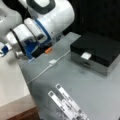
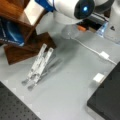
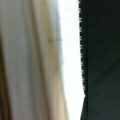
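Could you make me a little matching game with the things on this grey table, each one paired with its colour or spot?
Things:
1. box
2. cable
3. folding stand
4. small piece by the arm

Descriptions:
A. orange
B. thin and white, running across the table
C. black lid, grey base
D. white, two long bars propped up at an angle

Pairs: 1-C, 2-B, 3-D, 4-A

The end effector shows at the left edge of one front view.

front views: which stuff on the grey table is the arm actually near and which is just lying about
Near the arm (its gripper shows at the left edge of one front view):
- orange piece
- white cable with its white connector

Lying about:
- black box with a white tag
- white folding stand
- wooden rack
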Robot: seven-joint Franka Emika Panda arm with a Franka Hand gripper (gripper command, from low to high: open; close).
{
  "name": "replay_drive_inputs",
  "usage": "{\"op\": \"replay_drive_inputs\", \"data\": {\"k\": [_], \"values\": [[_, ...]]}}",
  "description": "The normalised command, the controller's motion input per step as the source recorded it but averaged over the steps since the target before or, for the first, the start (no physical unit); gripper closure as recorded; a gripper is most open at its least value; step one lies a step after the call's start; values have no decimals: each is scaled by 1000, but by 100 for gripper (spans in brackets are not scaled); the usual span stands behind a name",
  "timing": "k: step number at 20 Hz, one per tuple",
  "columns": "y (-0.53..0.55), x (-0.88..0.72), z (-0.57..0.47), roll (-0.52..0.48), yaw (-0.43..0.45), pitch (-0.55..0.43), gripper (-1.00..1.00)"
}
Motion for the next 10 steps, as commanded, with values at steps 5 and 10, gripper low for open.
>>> {"op": "replay_drive_inputs", "data": {"k": [5, 10], "values": [[52, -167, -74, -33, 164, -17, 100], [-42, -172, -116, 35, 182, -54, 100]]}}
